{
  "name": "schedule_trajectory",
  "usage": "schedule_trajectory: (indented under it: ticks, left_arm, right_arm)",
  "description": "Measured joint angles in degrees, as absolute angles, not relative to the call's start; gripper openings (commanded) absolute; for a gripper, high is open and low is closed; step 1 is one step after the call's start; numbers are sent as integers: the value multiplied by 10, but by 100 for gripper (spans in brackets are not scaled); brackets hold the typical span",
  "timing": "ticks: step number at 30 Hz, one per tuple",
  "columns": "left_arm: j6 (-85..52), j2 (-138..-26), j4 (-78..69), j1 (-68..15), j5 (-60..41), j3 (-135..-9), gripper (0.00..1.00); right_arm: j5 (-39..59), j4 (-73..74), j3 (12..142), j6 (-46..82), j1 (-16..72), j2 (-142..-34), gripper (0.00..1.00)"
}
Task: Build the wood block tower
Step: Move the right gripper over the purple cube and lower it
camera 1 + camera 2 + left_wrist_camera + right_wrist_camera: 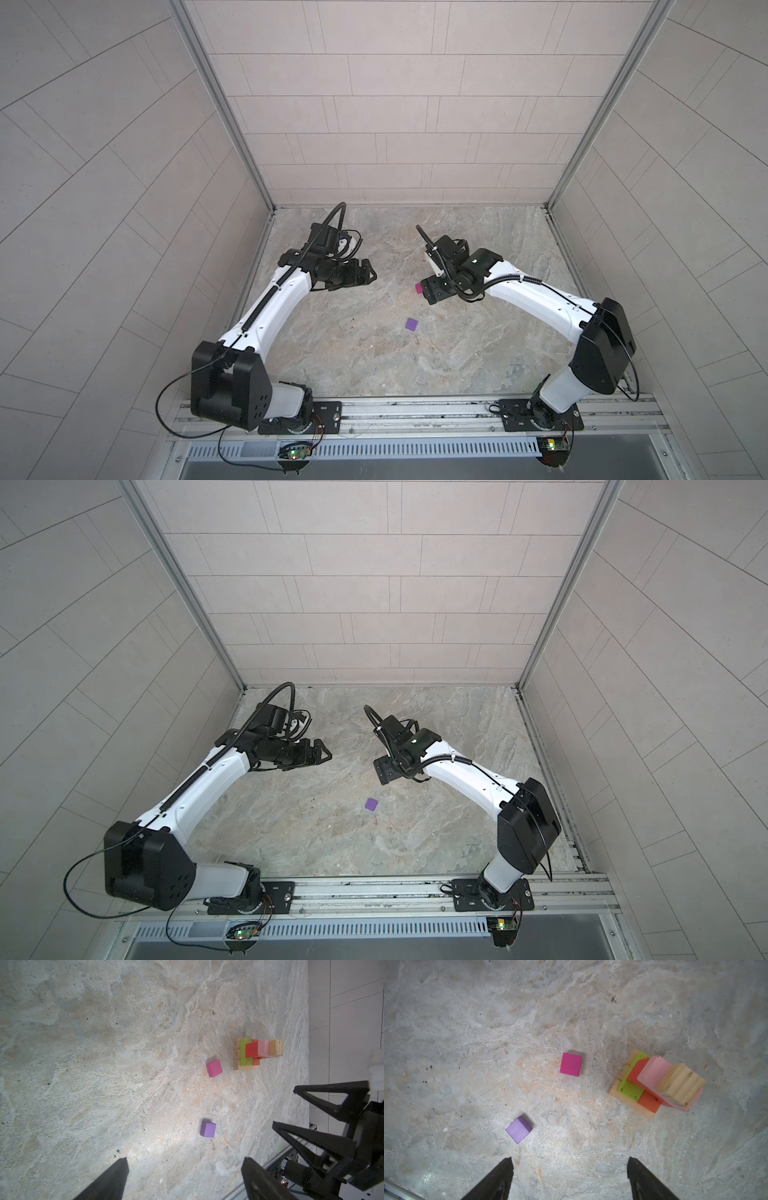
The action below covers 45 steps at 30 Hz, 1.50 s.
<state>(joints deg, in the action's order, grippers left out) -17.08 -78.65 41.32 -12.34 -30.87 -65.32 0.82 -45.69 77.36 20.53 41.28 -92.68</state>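
Note:
The wood block tower [654,1084] stands on tan bars, with lime green, orange, red and pink blocks and a tan block on top; it also shows in the left wrist view [257,1053]. In both top views my right arm hides it. A magenta cube [571,1064] [214,1068] [417,288] lies loose beside the tower. A purple cube [519,1129] [208,1129] [411,324] [371,804] lies farther out. My right gripper [569,1167] [430,291] hangs open and empty above the floor near both cubes. My left gripper [185,1167] [371,272] is open, empty and well apart from the blocks.
The blocks rest on a mottled stone floor [374,365] enclosed by tiled walls [374,124]. A metal rail [415,411] carrying both arm bases runs along the near edge. In the left wrist view my right gripper's black fingers [332,1101] stand at the lower right.

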Motion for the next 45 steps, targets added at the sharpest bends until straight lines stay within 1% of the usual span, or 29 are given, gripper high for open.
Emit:
schedule_trajectory:
  ticks: [6,8,10,16,35,45]
  left_arm:
    - [-171,-787,413,-123,-309,-653,92]
    - [-171,-787,413,-123,-309,-653,92]
    - [-171,-787,413,-123,-309,-653,92]
    - [-171,-787,413,-123,-309,-653,92]
    - [-171,-787,414,-122,-306,-653,92]
    - [-171,-787,414,-120,-304,-653,92]
  right_arm:
    - [-3,-462,776,175,469,-980,83]
    - [-2,-461,776,167,479,-993,78]
    - [0,-457,776,160,481,-1003,76]
    - [9,-439,775,138,481,-1030,75]
    - [29,-423,789,116,510,-1115,66]
    - [33,-420,809,111,511,-1136,55]
